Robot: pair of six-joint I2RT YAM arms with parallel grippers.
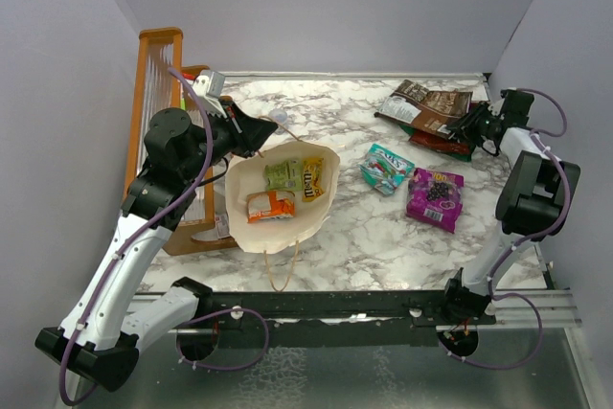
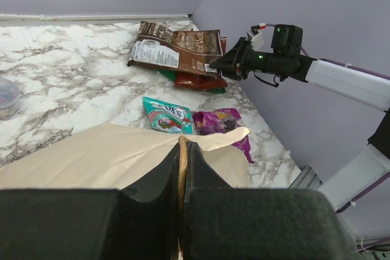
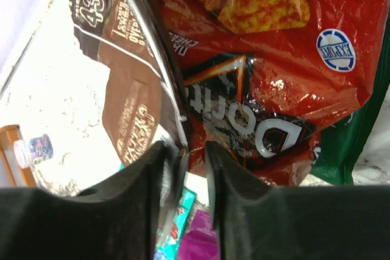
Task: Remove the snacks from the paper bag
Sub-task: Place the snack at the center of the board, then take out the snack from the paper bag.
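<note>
The cream paper bag (image 1: 251, 179) lies open on the marble table; a green packet (image 1: 282, 174), a yellow candy pack (image 1: 311, 177) and an orange packet (image 1: 270, 205) lie inside. My left gripper (image 1: 266, 131) is shut on the bag's tan handle (image 2: 181, 150) at its far rim. A teal-pink packet (image 1: 387, 169) and a purple pouch (image 1: 436, 196) lie right of the bag. At the far right, a brown chip bag (image 1: 428, 104) lies on a red chip bag (image 3: 268, 89) and a green one (image 3: 347, 144). My right gripper (image 3: 194, 150) is open, with the brown bag's edge (image 3: 173, 108) between its jaws.
An orange-framed wooden rack (image 1: 158, 93) stands at the far left behind my left arm. A small clear cup (image 2: 7, 97) sits on the table beyond the bag. Grey walls close in the back and both sides. A second bag handle (image 1: 284, 270) hangs toward the near edge.
</note>
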